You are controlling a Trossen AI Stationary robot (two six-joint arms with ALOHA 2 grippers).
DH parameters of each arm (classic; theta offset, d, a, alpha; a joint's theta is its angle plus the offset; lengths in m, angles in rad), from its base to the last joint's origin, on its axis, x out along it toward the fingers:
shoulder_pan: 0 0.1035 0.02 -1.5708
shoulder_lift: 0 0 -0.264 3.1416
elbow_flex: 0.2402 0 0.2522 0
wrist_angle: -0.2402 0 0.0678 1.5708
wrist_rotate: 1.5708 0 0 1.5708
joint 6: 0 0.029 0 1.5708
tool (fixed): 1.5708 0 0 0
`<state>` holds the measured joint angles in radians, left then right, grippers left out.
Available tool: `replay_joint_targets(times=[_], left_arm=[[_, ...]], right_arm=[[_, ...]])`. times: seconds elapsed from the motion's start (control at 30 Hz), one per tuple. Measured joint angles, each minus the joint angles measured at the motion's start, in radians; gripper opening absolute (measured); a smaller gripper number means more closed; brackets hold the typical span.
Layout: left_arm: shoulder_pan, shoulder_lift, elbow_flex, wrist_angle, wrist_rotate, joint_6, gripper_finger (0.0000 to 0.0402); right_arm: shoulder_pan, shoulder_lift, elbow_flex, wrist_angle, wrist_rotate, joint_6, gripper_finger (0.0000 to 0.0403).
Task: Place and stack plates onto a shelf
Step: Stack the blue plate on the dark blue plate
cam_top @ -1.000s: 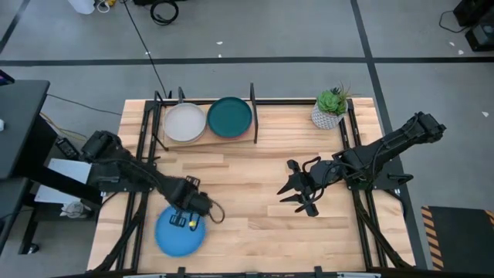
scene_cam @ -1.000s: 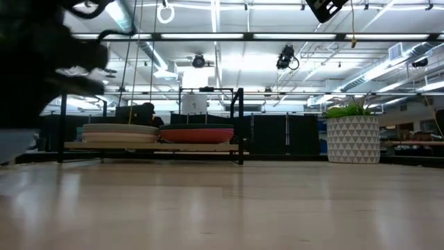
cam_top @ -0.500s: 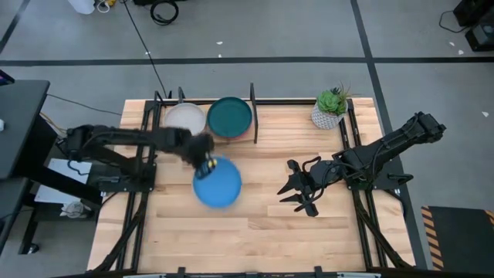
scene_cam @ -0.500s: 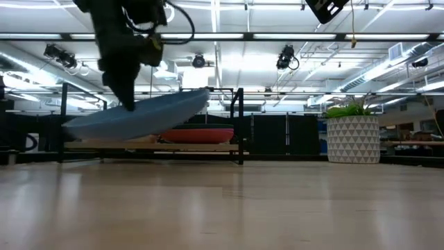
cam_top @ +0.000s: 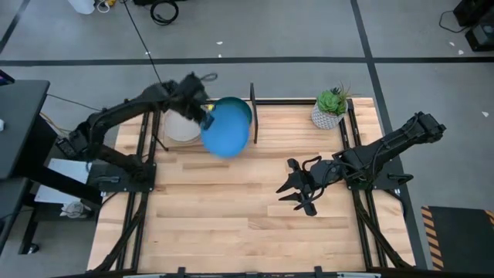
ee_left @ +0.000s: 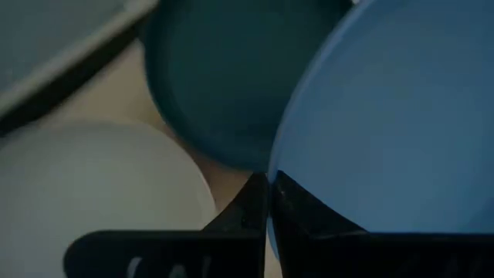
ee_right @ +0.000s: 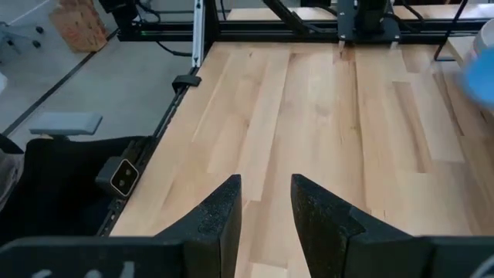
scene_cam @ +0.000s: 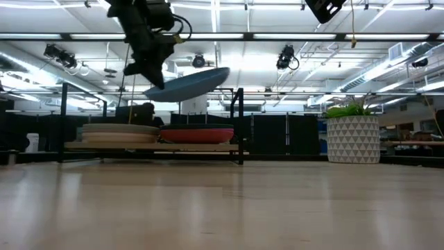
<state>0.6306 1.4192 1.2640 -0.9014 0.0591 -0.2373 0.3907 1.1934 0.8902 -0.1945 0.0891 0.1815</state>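
Surface finishes, plates & shelf
Blue plate [cam_top: 226, 127]: matt, smooth. Shelf [cam_top: 252, 103]: thin black metal rods. Tabletop [cam_top: 255, 208] below shelf: light slatted wood, smooth.

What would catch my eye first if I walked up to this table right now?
Most striking is the blue plate, held tilted in the air by the left gripper over the shelf at the table's far edge. Under it on the shelf lie a dark teal plate and a cream plate beside it. The right gripper waits open over the bare wood, and a small potted plant stands at the far right corner.
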Motion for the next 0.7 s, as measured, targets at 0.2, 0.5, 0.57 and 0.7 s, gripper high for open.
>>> replay_joint_targets(times=[0.2,0.5,0.57,0.7], left_arm=[[0.088,0.176,0.155,-0.052,-0.007,0.076,0.0012],[0.184,0.398,0.314,-0.077,-0.003,0.169,0.0012],[0.196,0.428,0.33,-0.087,-0.001,0.182,0.0012],[0.204,0.459,0.337,-0.085,0.009,0.25,0.002]], right_arm=[[-0.007,0.0,0.0,0.002,0.0,-0.006,0.0121],[-0.007,0.0,0.0,0.001,0.0,-0.002,0.0121],[-0.007,0.0,0.0,0.001,0.0,-0.001,0.0121],[-0.007,0.0,0.0,0.001,0.007,-0.001,0.0121]])
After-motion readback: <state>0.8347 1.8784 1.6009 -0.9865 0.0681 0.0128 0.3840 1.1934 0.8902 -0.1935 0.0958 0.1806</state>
